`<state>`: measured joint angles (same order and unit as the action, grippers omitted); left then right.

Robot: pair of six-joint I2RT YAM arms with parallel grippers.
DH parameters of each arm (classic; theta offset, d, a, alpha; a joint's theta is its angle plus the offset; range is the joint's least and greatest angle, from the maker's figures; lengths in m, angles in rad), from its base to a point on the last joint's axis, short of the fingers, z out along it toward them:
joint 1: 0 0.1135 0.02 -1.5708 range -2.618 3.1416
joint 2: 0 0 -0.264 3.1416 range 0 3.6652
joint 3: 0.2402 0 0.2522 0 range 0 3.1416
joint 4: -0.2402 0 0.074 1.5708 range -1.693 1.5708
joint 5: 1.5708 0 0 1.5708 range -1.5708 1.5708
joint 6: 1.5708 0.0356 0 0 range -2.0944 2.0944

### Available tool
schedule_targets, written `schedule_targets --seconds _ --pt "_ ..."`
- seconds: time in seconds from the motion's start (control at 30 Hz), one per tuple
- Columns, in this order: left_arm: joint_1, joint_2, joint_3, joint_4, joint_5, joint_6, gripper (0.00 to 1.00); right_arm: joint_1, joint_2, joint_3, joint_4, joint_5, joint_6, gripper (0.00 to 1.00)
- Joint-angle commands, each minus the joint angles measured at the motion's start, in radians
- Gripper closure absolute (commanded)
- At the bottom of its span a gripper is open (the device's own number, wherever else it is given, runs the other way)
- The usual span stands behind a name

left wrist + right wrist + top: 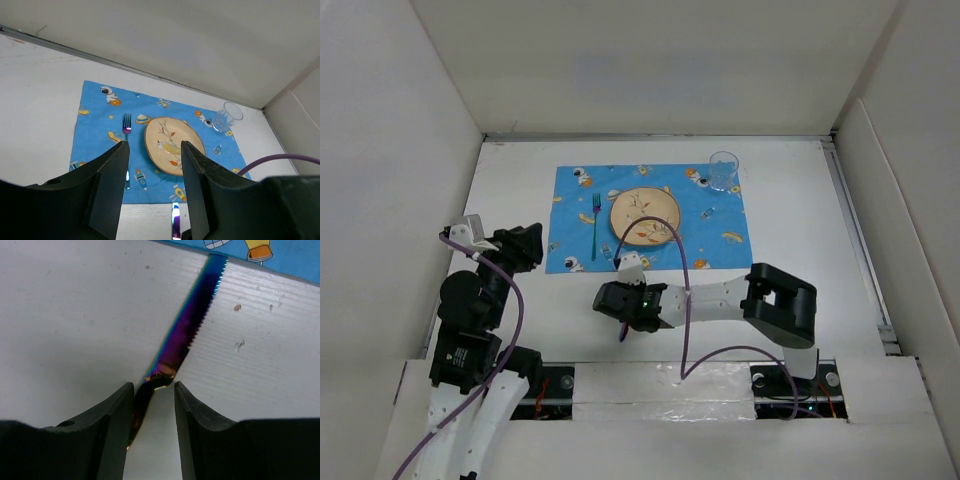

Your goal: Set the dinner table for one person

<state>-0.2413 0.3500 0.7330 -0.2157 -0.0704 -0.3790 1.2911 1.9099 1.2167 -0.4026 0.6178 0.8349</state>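
Observation:
An iridescent purple serrated knife (pixel 192 325) lies on the white dinner table (pixel 800 250), its tip at the near edge of the blue space-print placemat (pixel 570 225). My right gripper (pixel 154 386) is open and straddles the knife's dark handle; the left finger touches it and the right finger stands apart. In the top view this gripper (pixel 610 300) sits just below the placemat. The knife also shows in the left wrist view (pixel 175 220). My left gripper (pixel 532 245) is open and empty, left of the placemat.
On the placemat are a tan bird-print plate (pixel 645 215), a purple fork (pixel 595 225) left of it and a clear glass (pixel 723 170) at the far right corner. White walls enclose the table on three sides.

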Motion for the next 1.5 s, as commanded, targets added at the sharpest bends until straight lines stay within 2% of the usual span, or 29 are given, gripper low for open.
schedule_targets --seconds 0.0,0.4,0.47,0.63,0.83,1.07,1.2,1.37,1.47 --pt "-0.006 0.001 0.0 0.052 0.018 0.002 0.58 -0.016 0.043 0.021 0.055 0.002 0.035 0.58" --pt "-0.006 0.014 0.0 0.053 0.032 0.002 0.58 0.03 -0.058 -0.183 0.059 -0.017 0.11 0.73" --pt "-0.006 0.018 -0.001 0.052 0.027 0.002 0.58 0.039 -0.061 -0.206 0.044 -0.007 0.13 0.72" --pt "-0.006 0.026 -0.001 0.053 0.029 0.002 0.58 0.039 -0.045 -0.215 0.038 0.002 0.13 0.64" --pt "-0.006 0.026 -0.001 0.052 0.026 0.002 0.58 0.039 -0.026 -0.23 0.062 0.003 0.115 0.65" --pt "-0.006 0.026 0.002 0.049 0.015 0.005 0.58 0.039 0.031 -0.186 0.042 0.014 0.096 0.73" --pt "-0.006 0.006 0.002 0.044 -0.015 0.009 0.58 0.039 0.026 -0.198 0.022 0.019 0.11 0.84" --pt "-0.006 0.001 0.002 0.045 -0.012 0.009 0.58 0.06 -0.02 -0.243 -0.014 0.034 0.15 0.93" --pt "-0.006 0.007 0.002 0.044 -0.009 0.009 0.58 0.074 -0.104 -0.252 -0.054 0.068 0.162 0.98"
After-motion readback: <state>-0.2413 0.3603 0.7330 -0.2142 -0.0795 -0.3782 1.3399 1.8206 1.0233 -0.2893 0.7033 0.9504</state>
